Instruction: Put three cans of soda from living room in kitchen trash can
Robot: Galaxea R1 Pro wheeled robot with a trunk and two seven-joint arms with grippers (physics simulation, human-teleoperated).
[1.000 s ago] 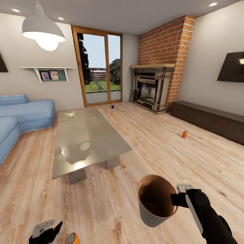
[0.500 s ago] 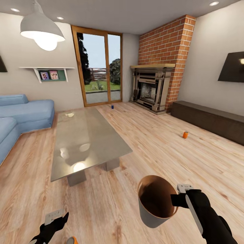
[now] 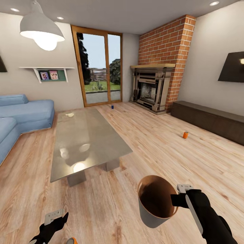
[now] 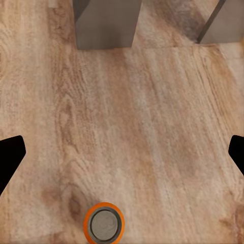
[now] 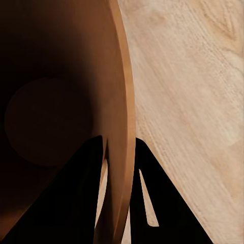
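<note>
one small orange soda can stands under the wide-open left gripper; off-centre closing could topple it. right gripper pinches the grey, copper-lined bin's rim.

Tilted grey bin, copper inside; upright cans scattered on floor.

Glossy copper-brown bin interior, light wood-plank floor, possibly polished stone tabletop
</note>
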